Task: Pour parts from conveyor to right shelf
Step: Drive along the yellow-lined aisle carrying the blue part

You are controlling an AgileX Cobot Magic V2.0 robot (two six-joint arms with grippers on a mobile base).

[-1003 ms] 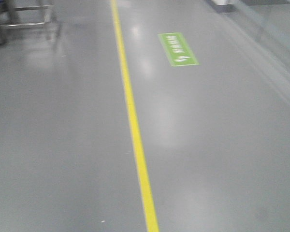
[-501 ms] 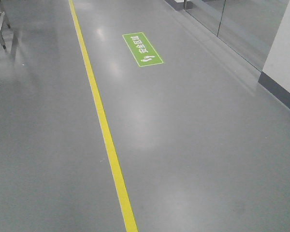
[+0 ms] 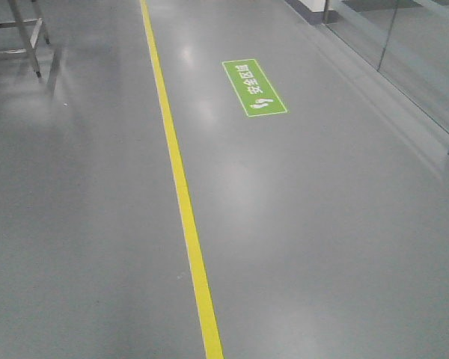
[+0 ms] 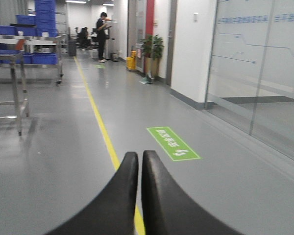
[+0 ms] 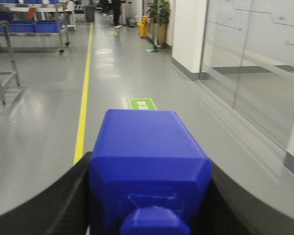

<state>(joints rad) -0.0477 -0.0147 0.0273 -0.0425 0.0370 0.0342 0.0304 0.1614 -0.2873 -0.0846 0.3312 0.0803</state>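
Observation:
My right gripper is shut on a blue plastic box that fills the space between its black fingers. Its contents do not show. My left gripper is shut and empty, its two black fingers pressed together and pointing down the corridor. Neither gripper shows in the front view. The conveyor and the right shelf are not identifiable in any view.
A grey corridor floor with a yellow line and a green floor sign. Metal racks with blue bins stand far left. A glass wall runs along the right. A person stands far down the corridor.
The front view has shifted: the yellow line and green sign swung left and then back to the right, and a rack leg has stayed in view at the top left.

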